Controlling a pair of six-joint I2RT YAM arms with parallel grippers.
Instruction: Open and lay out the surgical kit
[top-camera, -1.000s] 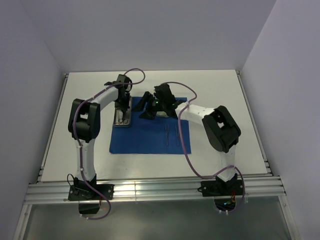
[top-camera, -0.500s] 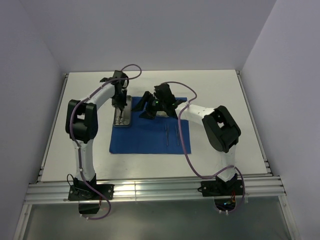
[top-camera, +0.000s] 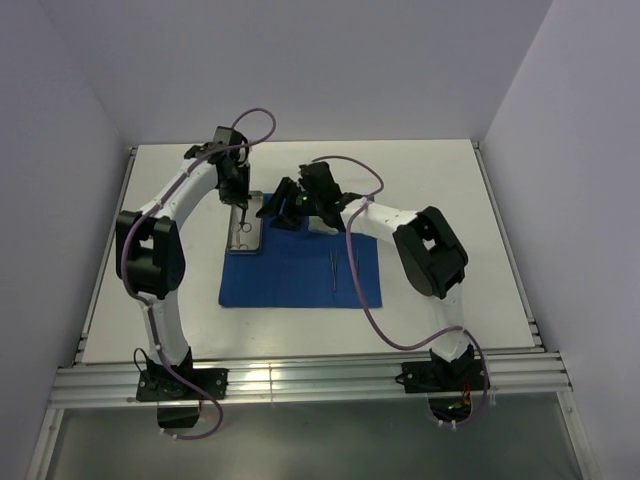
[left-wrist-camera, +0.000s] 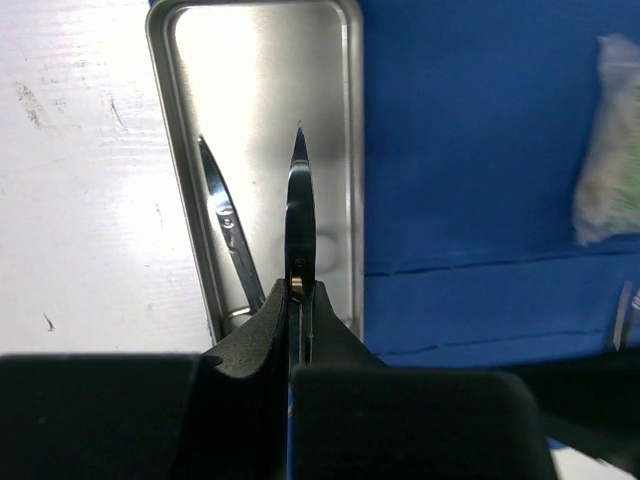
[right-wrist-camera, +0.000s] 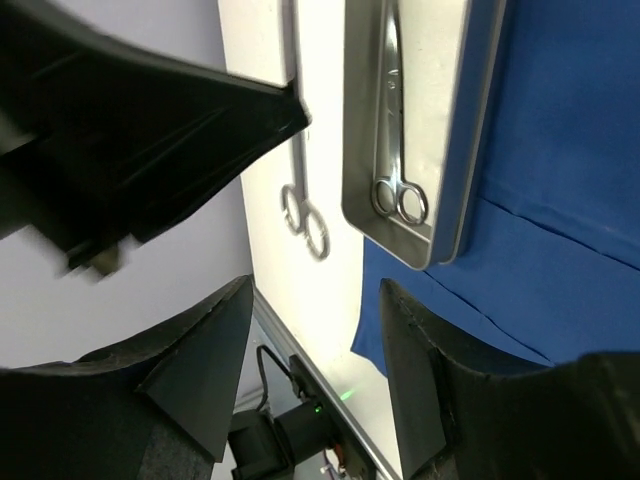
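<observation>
1. L gripper (left-wrist-camera: 300, 292) is clamped tight on a pair of ring-handled steel scissors (left-wrist-camera: 298, 200), pinching them right at the pivot, blades closed, tips pointing away from the wrist cam.
2. Those held scissors hang over the small rectangular steel tray (left-wrist-camera: 250, 80). From the R wrist cam they look lifted clear of it, with the ring handles free below the gripper.
3. A second pair of steel scissors (left-wrist-camera: 228, 235) lies inside the tray along its left wall, angled a bit.
4. The tray sits at the far-left corner of the royal-blue cloth wrap (left-wrist-camera: 470, 130). Its right rim is on the cloth and its left side is about flush with the cloth's left edge.
5. The cloth is spread flat on the counter btwn the two arms.
6. R gripper (right-wrist-camera: 310, 300) is spread apart w/ nothing btwn its fingers. It hovers over the far edge of the cloth, just right of the tray, facing the tray and the held scissors.
7. A whitish-green packet (left-wrist-camera: 608, 150) lies on the cloth, well right of the tray.
8. Thin steel tweezers (top-camera: 333, 270) lie on the cloth nearer the arm bases. A purple cable crosses just beside them, so can't tell how many there are.
</observation>
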